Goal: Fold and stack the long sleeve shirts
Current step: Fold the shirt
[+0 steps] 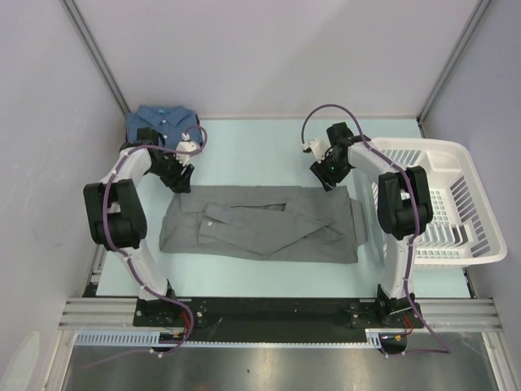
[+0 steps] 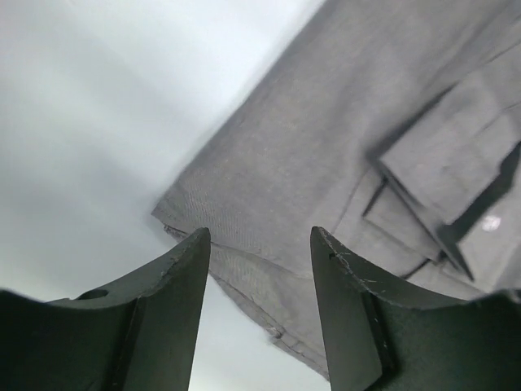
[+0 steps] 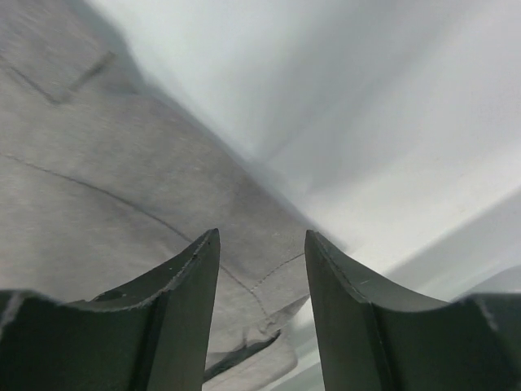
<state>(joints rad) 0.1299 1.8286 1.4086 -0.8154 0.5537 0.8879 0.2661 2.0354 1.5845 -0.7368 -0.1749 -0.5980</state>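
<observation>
Grey cloth lay under both tools: the grey shirt [image 1: 260, 224] was spread flat on the table [image 1: 244, 138], sleeves folded in. The left tool [image 1: 182, 179] hung over 1 far corner, its 2 fingers apart and gripping nothing; the right tool [image 1: 326, 176] hung over the other, likewise apart. Behind the left tool sat the folded blue shirt [image 1: 163, 122]; a white basket [image 1: 456, 155] stood beside the right tool.

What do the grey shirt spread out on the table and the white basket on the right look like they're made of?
Plain mid-grey collared shirt: woven cloth, probably cotton or a blend; matte, with a fine weave, stitched seams and soft folds in the left wrist view. White slatted basket: moulded plastic by the look; smooth, with rigid, even slats.
</observation>
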